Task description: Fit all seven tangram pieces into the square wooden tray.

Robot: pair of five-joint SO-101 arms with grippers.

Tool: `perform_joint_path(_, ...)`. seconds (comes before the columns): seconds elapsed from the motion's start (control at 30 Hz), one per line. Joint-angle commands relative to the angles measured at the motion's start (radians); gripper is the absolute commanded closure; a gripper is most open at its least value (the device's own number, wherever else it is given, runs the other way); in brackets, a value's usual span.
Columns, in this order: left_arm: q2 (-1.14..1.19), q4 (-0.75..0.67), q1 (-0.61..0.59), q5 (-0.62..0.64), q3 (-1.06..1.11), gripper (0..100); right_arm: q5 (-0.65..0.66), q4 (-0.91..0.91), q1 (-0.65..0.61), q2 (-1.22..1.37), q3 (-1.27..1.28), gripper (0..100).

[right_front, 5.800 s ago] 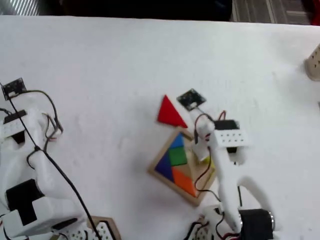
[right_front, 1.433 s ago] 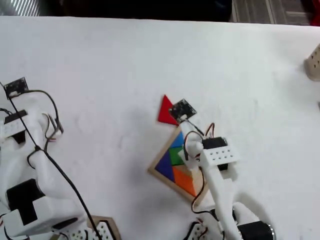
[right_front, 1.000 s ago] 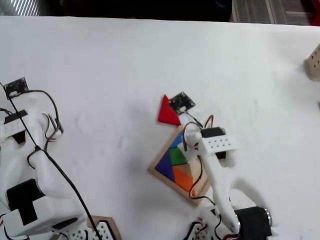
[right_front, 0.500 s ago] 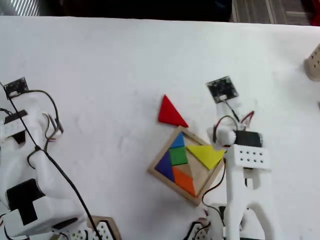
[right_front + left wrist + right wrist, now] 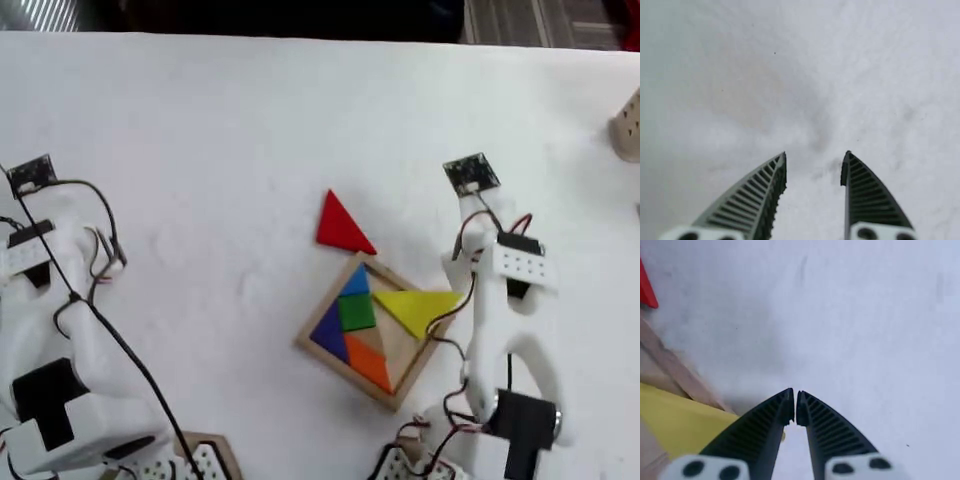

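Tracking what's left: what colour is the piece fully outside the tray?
The triangle is red, clearest in the high view.

The right wrist view's edge cuts off the red triangle and the wooden tray; the right arm's fingers hide part of the yellow triangle.

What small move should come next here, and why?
Probably the shut right gripper should nudge the yellow triangle inward: its tip overhangs the tray rim, so it isn't seated. The red triangle lies outside the tray.
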Motion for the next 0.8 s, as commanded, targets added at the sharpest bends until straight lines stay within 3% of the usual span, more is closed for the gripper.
perform_joint_path(0.0, -0.005, -0.014, 0.007, -0.012, -0.008, 81, 0.060, -0.010, 0.013, 0.036, -0.044, 98.0)
perform_joint_path(0.2, -0.005, -0.017, 0.007, -0.012, -0.008, 81, 0.110, 0.042, 0.033, -0.025, 0.049, 98.1)
perform_joint_path(0.5, -0.005, -0.017, 0.007, -0.012, -0.008, 81, 0.163, 0.053, -0.007, -0.367, 0.327, 98.1)
perform_joint_path(0.77, -0.004, -0.017, 0.007, -0.012, -0.008, 81, 0.155, 0.259, -0.091, -0.611, 0.388, 98.1)
